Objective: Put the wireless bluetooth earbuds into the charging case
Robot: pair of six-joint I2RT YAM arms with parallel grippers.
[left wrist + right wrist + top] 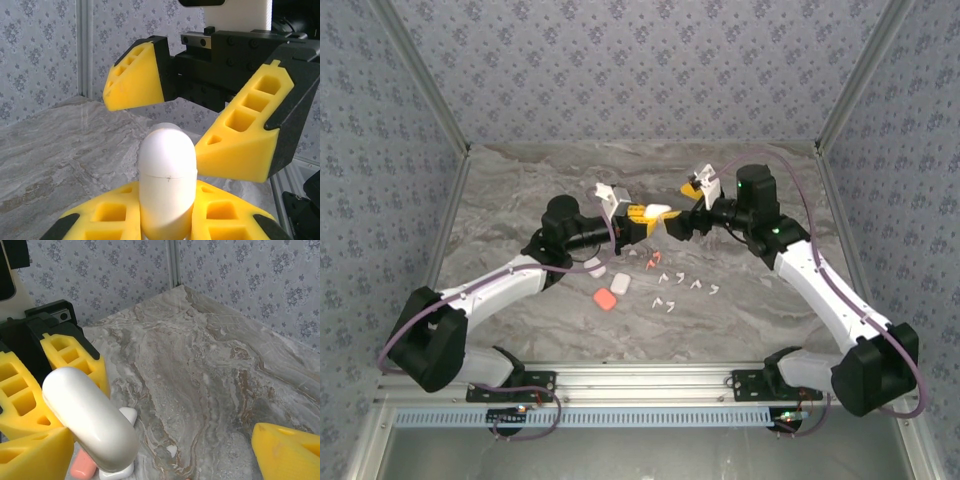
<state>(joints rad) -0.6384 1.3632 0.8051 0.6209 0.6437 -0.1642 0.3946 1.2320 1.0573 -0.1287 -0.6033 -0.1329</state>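
A white rounded charging case (pixel 166 170) stands closed between the yellow fingers of my left gripper (pixel 167 192), which is shut on its lower half. In the top view the case (pixel 658 211) is held above the table's middle by the left gripper (pixel 645 214). My right gripper (pixel 678 208) faces it, open. Its yellow fingers (pixel 135 75) spread wide on either side of the case's top without pressing it. In the right wrist view the case (pixel 90 422) lies close to one finger of the right gripper (pixel 160 460). Several white earbuds (pixel 681 279) and a coral-red pair (pixel 653 260) lie on the table.
On the marble table (pixel 520 180) below lie a coral case (pixel 605 299) and a white case (pixel 620 284); they also show as the coral case (pixel 82 467) and white case (pixel 117 472). One white earbud (pixel 171 450) lies nearby. Patterned walls enclose the table.
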